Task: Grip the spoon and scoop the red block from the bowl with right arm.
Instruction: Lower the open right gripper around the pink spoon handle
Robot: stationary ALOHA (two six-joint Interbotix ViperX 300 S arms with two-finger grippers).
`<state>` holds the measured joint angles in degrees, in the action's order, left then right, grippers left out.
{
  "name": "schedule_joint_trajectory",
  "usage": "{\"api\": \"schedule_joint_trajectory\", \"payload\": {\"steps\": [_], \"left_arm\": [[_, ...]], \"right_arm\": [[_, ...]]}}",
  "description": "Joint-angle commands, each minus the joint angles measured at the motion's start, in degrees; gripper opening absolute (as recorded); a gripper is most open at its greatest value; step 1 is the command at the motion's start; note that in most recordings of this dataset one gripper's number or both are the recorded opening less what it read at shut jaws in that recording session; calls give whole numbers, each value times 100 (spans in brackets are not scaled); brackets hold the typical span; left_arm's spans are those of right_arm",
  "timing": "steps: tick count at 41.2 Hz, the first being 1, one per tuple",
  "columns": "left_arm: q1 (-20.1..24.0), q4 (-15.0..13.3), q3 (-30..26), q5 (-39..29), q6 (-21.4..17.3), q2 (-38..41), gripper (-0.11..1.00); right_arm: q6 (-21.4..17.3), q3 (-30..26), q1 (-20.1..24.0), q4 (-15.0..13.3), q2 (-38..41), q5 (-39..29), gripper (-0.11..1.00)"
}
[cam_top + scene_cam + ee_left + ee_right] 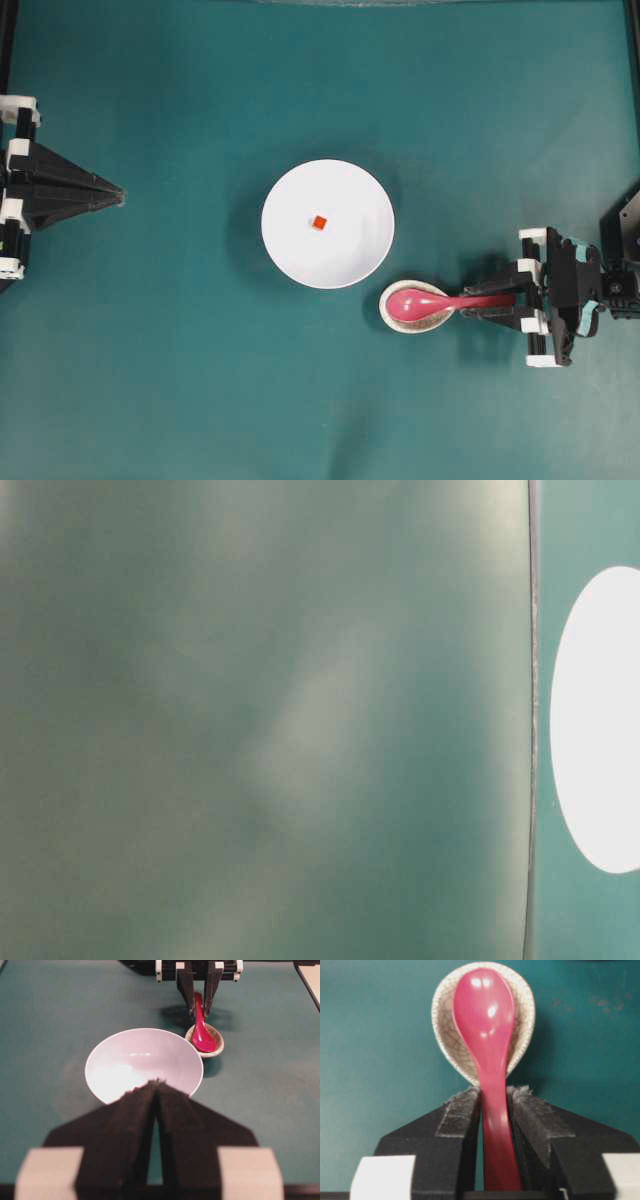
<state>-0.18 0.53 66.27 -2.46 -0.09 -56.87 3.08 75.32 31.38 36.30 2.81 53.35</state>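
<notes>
Bowl: the large plain white round bowl (328, 224) stands mid-table; you need not move it.
Right gripper: your right gripper (494, 1105) has narrow jaws at both sides of the handle; make the grip firm before you lift.
Left gripper: the left gripper (157, 1085) has its jaws together, holding nothing.
Spoon: the glossy pink soup spoon (487, 1050) rests with its scoop in the small crackled off-white dish (443, 1020), just beside the bowl; keep it level.
Block: the tiny red-orange cube (318, 222) lies at the bowl's centre.
Writing: none that you can read.

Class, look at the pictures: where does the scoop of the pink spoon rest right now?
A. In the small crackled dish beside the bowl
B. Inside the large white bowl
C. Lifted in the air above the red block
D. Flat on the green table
A: the spoon has its scoop in the small dish, beside the bowl.
</notes>
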Motion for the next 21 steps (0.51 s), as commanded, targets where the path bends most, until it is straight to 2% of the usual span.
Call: {"api": "schedule_joint_trajectory", "payload": {"steps": [1,8,21], "left_arm": [[0,9,-141,18,-9,44,2],[-9,18,-132,26,-9,44,2],[0,18,-141,26,-9,44,2]], "right_arm": [[26,-26,26,-9,-35,62,30],[26,-18,26,-9,-35,62,24],[35,-44,26,9,-35,18,24]]}}
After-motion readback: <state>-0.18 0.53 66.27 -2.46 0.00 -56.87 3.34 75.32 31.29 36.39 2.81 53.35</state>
